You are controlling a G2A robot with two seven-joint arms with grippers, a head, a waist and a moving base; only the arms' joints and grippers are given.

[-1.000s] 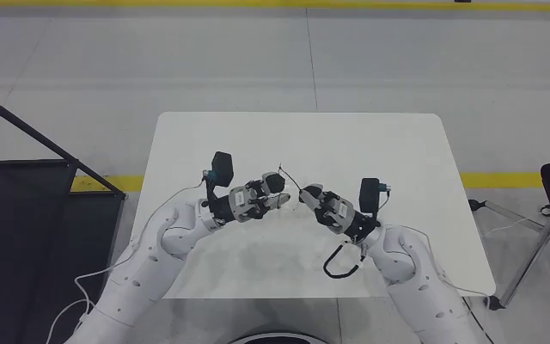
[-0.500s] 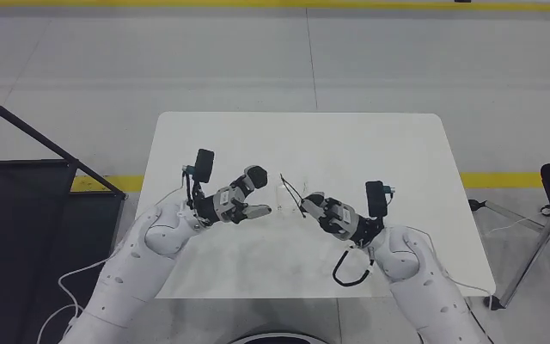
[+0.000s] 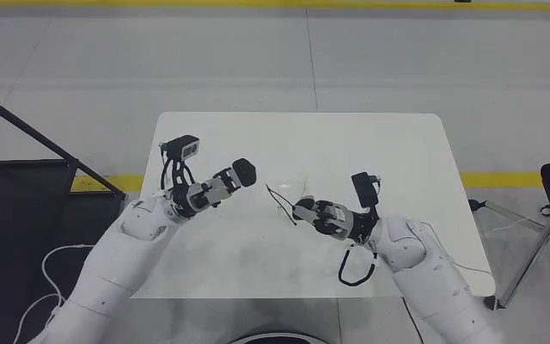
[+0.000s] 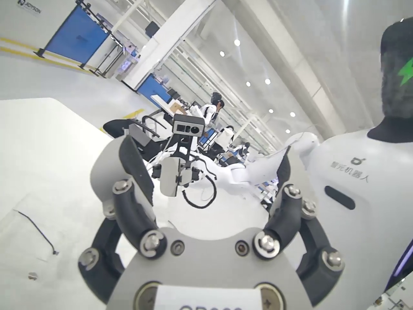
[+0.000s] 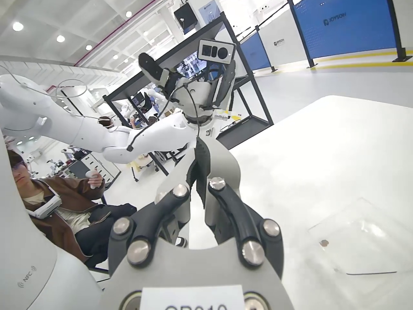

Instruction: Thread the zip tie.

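Left gripper (image 4: 206,159) released, jaws spread wide, held above the surface (image 3: 387,155) and well apart from the zip tie (image 4: 35,230). Right gripper (image 5: 198,151) clenched, fingers pressed together, the zip tie between them. The zip tie is held up off the table, a clear sheet (image 5: 355,227) lying below. Small round bit (image 5: 323,243) nearby on the sheet.

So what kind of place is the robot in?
Likely a big factory or robot test hall: ceiling lights high overhead, blue barrier panels, and yellow floor lines.
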